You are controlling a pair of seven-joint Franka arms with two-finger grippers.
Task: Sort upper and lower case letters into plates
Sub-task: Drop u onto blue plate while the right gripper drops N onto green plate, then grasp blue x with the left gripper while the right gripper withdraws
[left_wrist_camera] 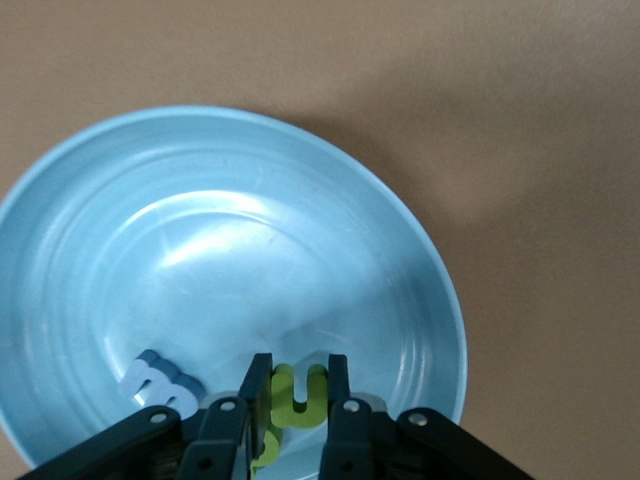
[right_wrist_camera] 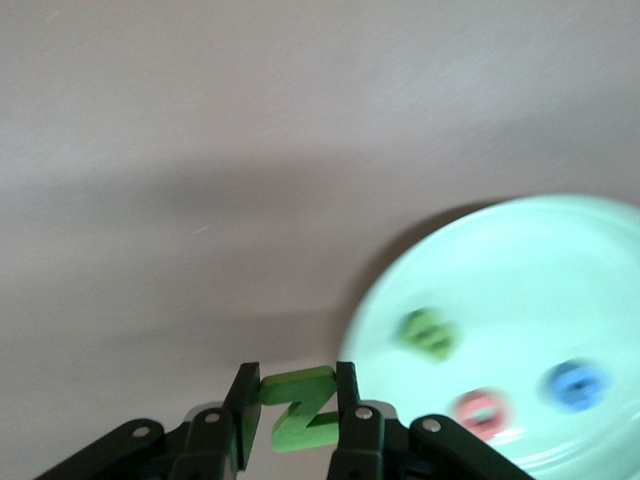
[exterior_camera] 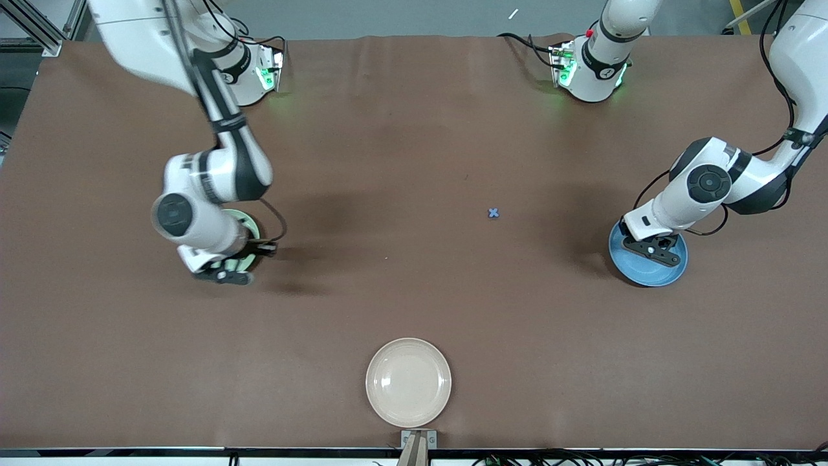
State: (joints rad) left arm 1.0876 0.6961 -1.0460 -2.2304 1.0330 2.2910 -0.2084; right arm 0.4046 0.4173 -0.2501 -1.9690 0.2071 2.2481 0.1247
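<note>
My right gripper (exterior_camera: 226,272) is shut on a green letter Z (right_wrist_camera: 305,405) over the camera-side edge of the pale mint plate (exterior_camera: 250,226). In the right wrist view that plate (right_wrist_camera: 520,280) holds a green letter (right_wrist_camera: 428,333), a pink one (right_wrist_camera: 483,412) and a blue one (right_wrist_camera: 578,385). My left gripper (exterior_camera: 660,249) is low over the bright blue plate (exterior_camera: 647,275), shut on a yellow-green letter u (left_wrist_camera: 298,395). A pale blue letter m (left_wrist_camera: 160,385) lies in this plate (left_wrist_camera: 230,230), and another green letter (left_wrist_camera: 262,445) shows under the fingers. A small blue x (exterior_camera: 493,213) lies on the table between the plates.
A cream-beige plate (exterior_camera: 408,382) sits near the table's front edge, in the middle. The brown table cover (exterior_camera: 414,291) is bare elsewhere. Both arm bases stand along the edge farthest from the camera.
</note>
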